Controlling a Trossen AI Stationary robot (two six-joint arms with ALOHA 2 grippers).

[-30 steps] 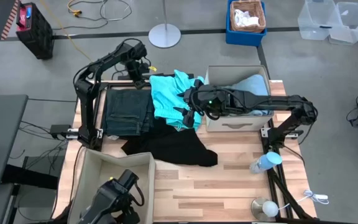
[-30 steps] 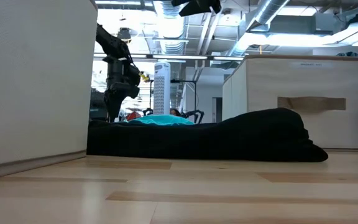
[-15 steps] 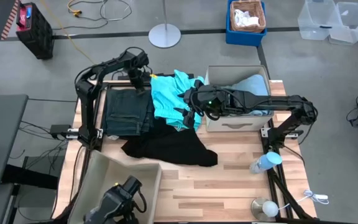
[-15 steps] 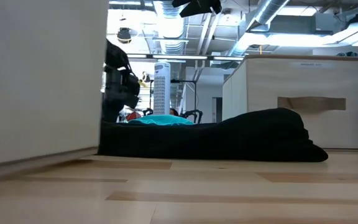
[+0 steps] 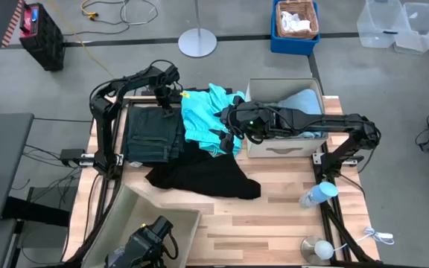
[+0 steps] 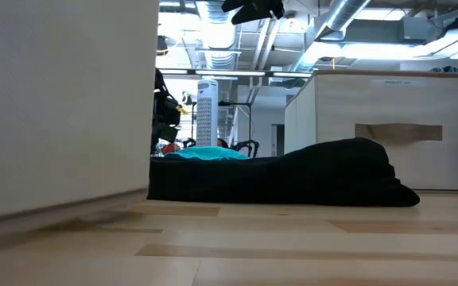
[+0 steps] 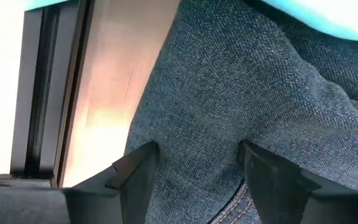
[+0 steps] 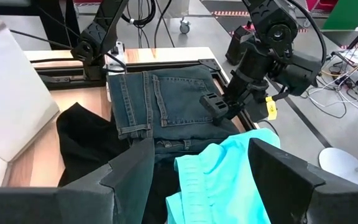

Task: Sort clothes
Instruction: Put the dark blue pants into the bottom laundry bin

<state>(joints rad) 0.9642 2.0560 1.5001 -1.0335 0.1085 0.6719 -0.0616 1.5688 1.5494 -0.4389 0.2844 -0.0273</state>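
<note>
Dusty-blue garment [image 5: 304,105] half hidden under right arm [image 5: 304,119].

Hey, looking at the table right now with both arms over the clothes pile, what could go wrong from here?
1. The turquoise garment overlaps the dark jeans; the open left hand, low over the jeans' far edge, might pinch both together.
2. The open right hand hangs over turquoise fabric lying on the black garment; a grab may drag both.
3. The tilted near beige bin may tip.
</note>
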